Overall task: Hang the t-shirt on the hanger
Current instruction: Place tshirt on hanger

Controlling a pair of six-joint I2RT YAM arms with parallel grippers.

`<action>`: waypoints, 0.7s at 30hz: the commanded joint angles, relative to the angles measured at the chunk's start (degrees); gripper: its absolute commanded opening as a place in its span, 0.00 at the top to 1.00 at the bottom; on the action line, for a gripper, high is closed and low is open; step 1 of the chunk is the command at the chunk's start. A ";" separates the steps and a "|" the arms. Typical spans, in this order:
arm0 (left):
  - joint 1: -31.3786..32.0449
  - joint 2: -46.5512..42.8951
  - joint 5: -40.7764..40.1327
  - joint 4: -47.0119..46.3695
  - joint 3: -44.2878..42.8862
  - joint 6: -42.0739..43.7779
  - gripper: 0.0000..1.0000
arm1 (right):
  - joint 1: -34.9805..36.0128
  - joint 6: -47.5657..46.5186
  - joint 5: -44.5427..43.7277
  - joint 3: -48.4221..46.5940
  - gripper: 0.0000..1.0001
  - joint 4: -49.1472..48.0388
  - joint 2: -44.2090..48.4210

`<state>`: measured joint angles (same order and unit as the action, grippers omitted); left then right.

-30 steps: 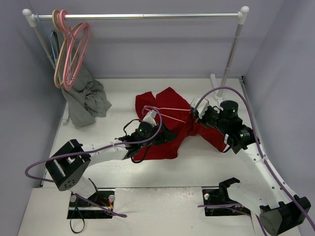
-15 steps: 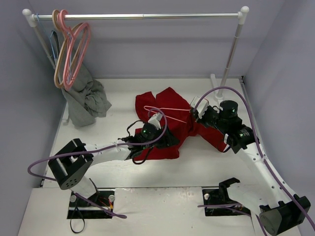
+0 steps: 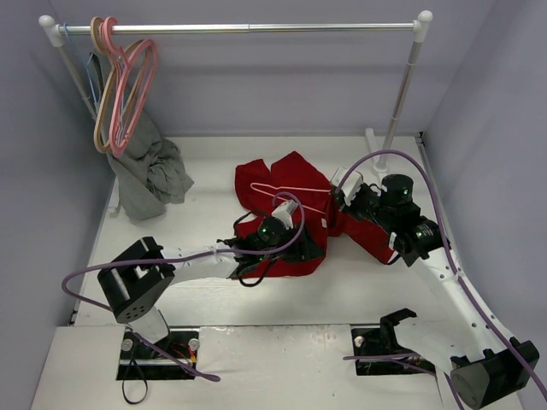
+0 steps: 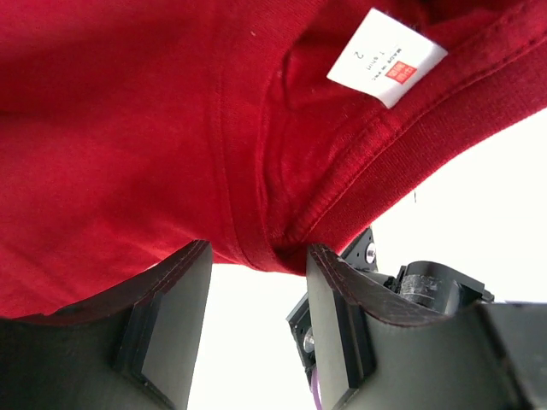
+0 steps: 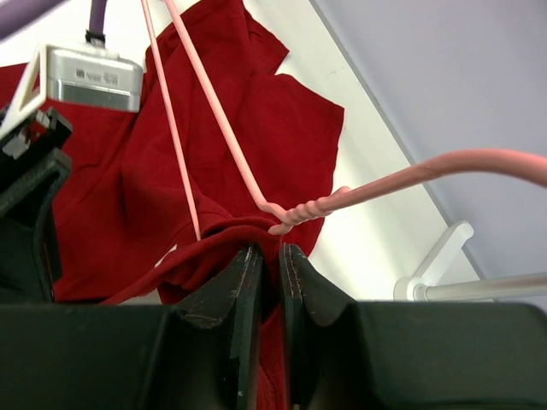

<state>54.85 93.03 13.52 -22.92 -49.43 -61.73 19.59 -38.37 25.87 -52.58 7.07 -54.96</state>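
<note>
Red t-shirt (image 3: 286, 171) lies crumpled on the worktop (image 3: 214, 162), centre of the top view. The hanger (image 5: 301, 212) slants over its upper part, frame pointing left, twisted neck at the right claw (image 5: 263, 252). That claw is closed to a slit. Red cloth bunches at its tips, and I cannot tell what it pinches. The left claw (image 4: 258, 256), lower centre, stands open with the collar seam at its tips, nothing clamped. White label (image 4: 386, 58) is upper right in its view.

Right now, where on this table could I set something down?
Bare table lies between the grey garment and the t-shirt, and between t-shirt and near edge. The middle is crowded: t-shirt, hanger, left arm, right arm.
</note>
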 commanded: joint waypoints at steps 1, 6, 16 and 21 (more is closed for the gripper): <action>0.96 0.74 0.37 -1.88 -4.18 0.91 0.53 | 0.09 0.75 -0.47 -1.30 1.00 -5.66 -0.15; 1.93 2.59 -1.04 -0.20 -6.20 0.92 0.53 | 0.09 0.93 -0.38 -1.30 1.00 -5.84 -0.15; 2.45 4.09 -5.96 3.67 -8.31 2.32 0.68 | 0.09 1.28 -0.47 -1.04 1.00 -5.58 0.38; 2.28 4.61 -7.10 3.67 -8.75 1.27 0.70 | 0.00 1.46 -0.47 -0.77 1.00 -5.66 0.38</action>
<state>56.93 98.54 8.19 -17.78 -54.54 -60.51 19.59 -37.47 25.71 -52.58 7.07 -54.96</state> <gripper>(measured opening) 0.309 0.131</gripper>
